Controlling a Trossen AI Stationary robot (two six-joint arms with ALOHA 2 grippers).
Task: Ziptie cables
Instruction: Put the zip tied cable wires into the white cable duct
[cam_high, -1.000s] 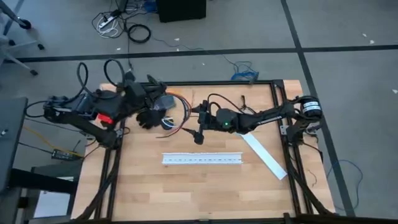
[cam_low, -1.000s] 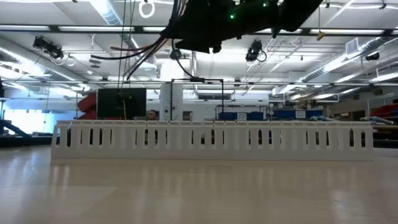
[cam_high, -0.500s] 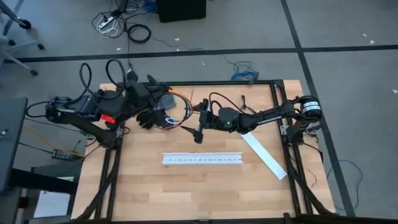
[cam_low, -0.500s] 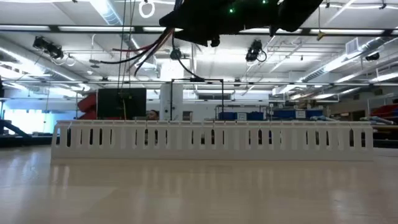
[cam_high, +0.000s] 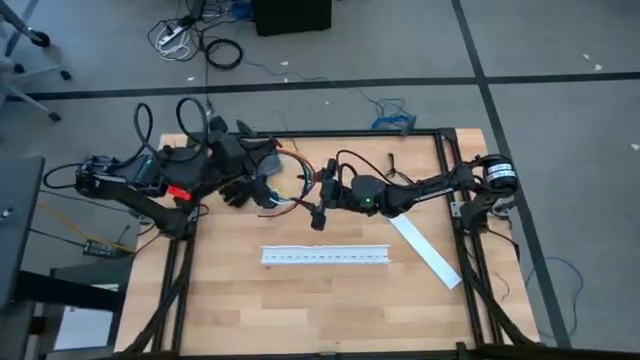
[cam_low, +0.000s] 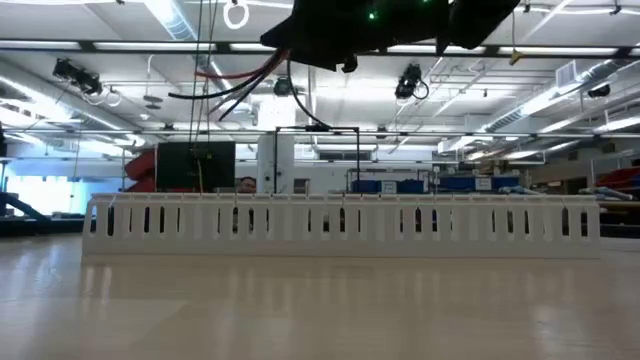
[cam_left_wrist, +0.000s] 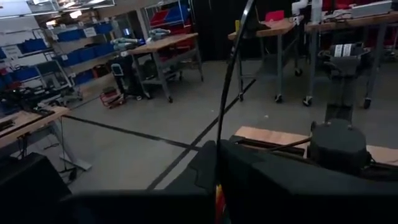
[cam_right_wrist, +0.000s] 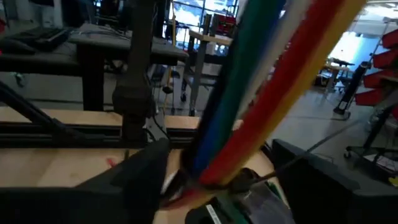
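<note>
Cables (cam_high: 285, 190) hang lifted between both end effectors at the desk's (cam_high: 300, 310) far side in the high view, the left end effector (cam_high: 250, 185) and right end effector (cam_high: 322, 195) near each other; a white slotted channel (cam_high: 325, 255) lies nearer, a white strip (cam_high: 425, 250) beside it. Low view: the channel (cam_low: 340, 222) blocks the desk beyond. Right wrist view: the right end effector (cam_right_wrist: 205, 177) stands open around the cables (cam_right_wrist: 261, 93). Left wrist view: a thin black ziptie (cam_left_wrist: 231, 68) rises from the left fingers; their grip I cannot tell.
</note>
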